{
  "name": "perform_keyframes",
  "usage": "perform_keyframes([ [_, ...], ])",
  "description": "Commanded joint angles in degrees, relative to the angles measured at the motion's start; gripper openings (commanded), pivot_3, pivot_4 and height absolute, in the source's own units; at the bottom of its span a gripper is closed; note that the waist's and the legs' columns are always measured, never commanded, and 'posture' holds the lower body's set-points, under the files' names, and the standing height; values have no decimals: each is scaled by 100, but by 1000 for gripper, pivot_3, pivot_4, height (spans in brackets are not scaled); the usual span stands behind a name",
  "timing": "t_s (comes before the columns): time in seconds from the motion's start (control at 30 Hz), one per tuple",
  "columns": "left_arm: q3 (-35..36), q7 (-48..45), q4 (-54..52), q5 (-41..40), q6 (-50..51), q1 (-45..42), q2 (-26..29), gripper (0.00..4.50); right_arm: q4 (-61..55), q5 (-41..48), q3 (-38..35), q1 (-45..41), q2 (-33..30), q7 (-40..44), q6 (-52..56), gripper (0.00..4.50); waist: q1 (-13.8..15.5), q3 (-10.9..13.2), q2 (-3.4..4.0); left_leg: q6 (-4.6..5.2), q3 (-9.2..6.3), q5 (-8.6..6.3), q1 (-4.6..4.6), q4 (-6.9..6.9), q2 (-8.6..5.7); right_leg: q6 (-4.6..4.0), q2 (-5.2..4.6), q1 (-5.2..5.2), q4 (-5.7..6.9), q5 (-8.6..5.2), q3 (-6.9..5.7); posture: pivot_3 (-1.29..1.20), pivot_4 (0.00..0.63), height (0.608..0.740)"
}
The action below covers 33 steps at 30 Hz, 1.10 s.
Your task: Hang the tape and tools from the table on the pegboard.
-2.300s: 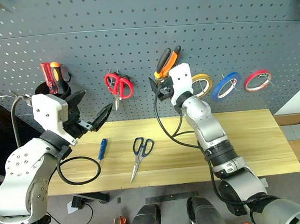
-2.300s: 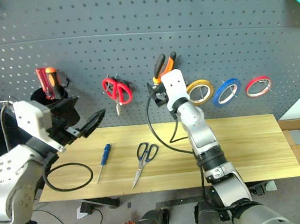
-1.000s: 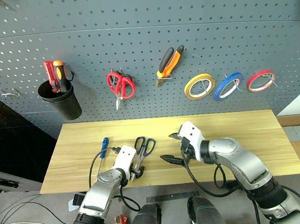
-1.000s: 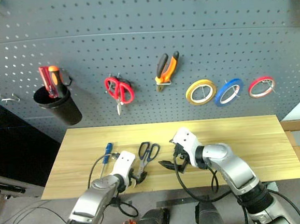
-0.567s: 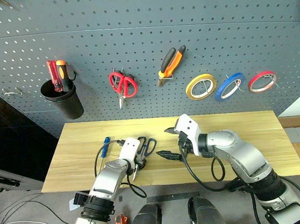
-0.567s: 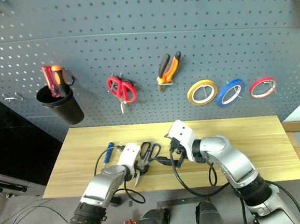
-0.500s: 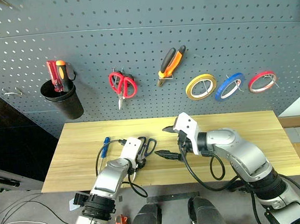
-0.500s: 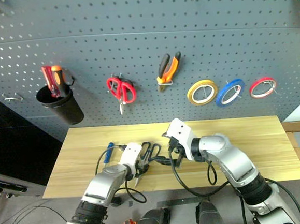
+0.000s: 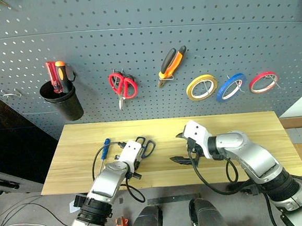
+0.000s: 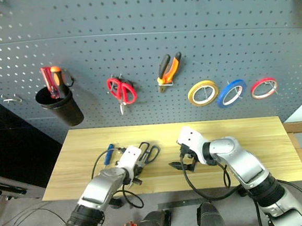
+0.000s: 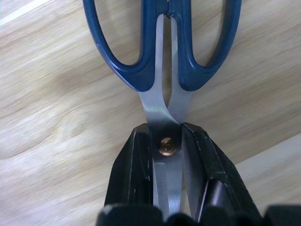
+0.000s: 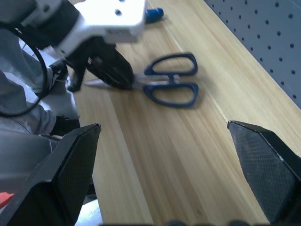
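Observation:
The steel scissors with dark blue handles [image 11: 162, 52] lie flat on the table [image 9: 236, 132]. My left gripper [image 11: 168, 129] is shut on them at the pivot screw, also seen from above [image 9: 135, 164]. The blue screwdriver [image 9: 104, 147] lies just left of them. My right gripper [image 9: 179, 148] hovers open and empty to the right of the scissors [image 12: 171, 84]. The orange-and-black pliers [image 9: 170, 63] and the blue tape [image 9: 230, 86] hang on the pegboard [image 9: 239, 33].
On the pegboard hang a black cup [image 9: 61, 101] holding red and orange screwdrivers, red scissors [image 9: 121, 85], a yellow tape roll [image 9: 200, 86] and a red one [image 9: 262, 81]. A bare hook [image 9: 11, 94] sits at the far left. Black cables loop off both wrists.
Both arms came down from the pegboard to the table. My left gripper reached over the scissors and closed on their pivot. The right gripper stayed open and drifted a little right.

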Motion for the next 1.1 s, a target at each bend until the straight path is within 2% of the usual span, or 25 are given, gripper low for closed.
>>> perform_keyframes([
  [0.03, 211, -318, -828, -31, -567, 387, 427, 556, -93, 138, -198, -54, -59, 226, -211, 4500, -9, 0, -2, -2, 1, 0, -1, 0, 1, 0, 1, -3, 0, 0, 2, 59, 206, 740],
  [0.13, 526, -843, -1889, -333, -1470, 964, 830, 556, -21, 451, -398, -221, -98, 667, -372, 4500, 16, -1, -3, -5, 1, 2, -18, -2, 0, -2, 1, -22, -1, 1, 3, 64, 172, 740],
  [0.2, 752, -958, -2224, -361, -2239, 1361, 994, 556, 84, 569, -420, -311, -76, 971, -662, 4500, 39, -16, -3, -6, 1, 2, -19, -2, 0, -3, 1, -19, -7, 2, 2, 75, 146, 740],
  [0.37, 1668, -849, -2729, -668, -3648, 1904, 709, 555, 655, 652, -618, -629, 121, 1184, -1119, 4500, 79, -93, -6, -5, 1, 2, -16, 0, 0, -3, 0, -10, -9, 2, -4, 103, 121, 740],
  [0.63, 2670, -382, -3270, -1089, -3705, 1484, 380, 554, 1087, 1431, -1658, -1030, 271, 1302, -1111, 4500, 222, -123, -12, -5, 10, 2, -14, 5, -1, -1, 3, -9, -4, 4, -14, 129, 104, 740],
  [0.8, 2632, -581, -3078, -1438, -3591, 968, 382, 554, 1040, 1652, -1832, -1212, 325, 1284, -1092, 4500, 233, -179, -34, -6, 12, 3, -13, 5, 0, -2, 5, -9, -4, 5, -15, 108, 96, 740],
  [1.1, 2049, -690, -2288, -1081, -3896, 587, 338, 553, 915, 1600, -1740, -1255, 290, 1183, -1098, 4500, 192, -284, -30, -6, 20, 3, -6, 7, 1, -3, 11, -8, 3, 6, -8, 80, 90, 740],
])
